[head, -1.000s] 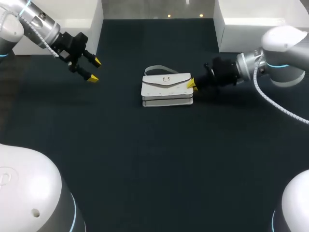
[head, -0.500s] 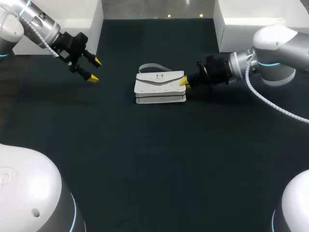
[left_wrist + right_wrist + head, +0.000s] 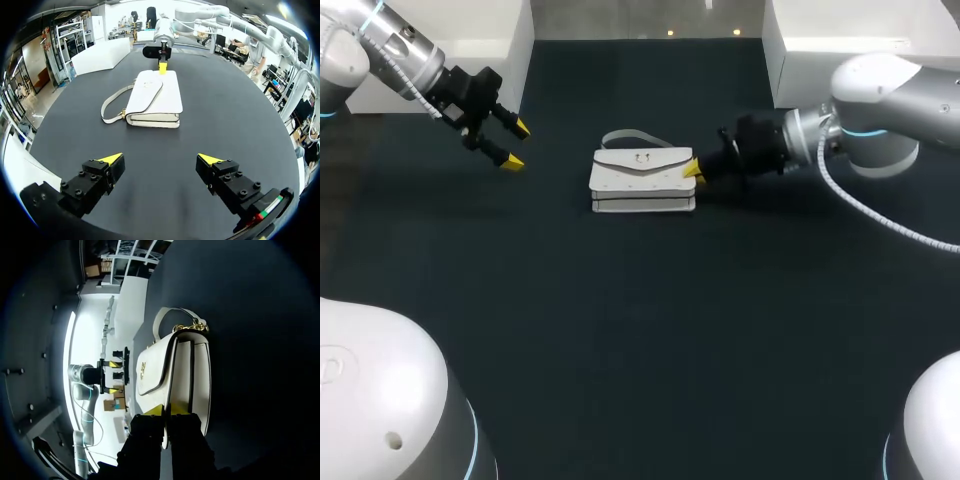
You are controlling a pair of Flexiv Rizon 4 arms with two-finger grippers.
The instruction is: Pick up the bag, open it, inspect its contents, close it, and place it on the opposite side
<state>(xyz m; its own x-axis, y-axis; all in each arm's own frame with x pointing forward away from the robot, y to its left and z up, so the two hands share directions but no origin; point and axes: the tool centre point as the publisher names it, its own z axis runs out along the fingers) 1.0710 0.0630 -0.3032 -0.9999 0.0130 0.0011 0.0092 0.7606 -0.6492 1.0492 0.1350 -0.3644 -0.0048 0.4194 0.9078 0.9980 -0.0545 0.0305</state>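
Fingers closed, the right gripper (image 3: 692, 170) pinches the edge of the front panel at the right end of the white bag (image 3: 642, 180). Over the past second, bag and gripper have slid leftward across the dark table (image 3: 620, 340). Well to the bag's left, the left gripper (image 3: 517, 144) hangs unmoved, fingers spread.

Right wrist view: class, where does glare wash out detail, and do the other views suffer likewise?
Right wrist view: strong glare beyond the bag, table near black. Head view: even light, bag stands out clearly. Left wrist view: bright room, table evenly lit.
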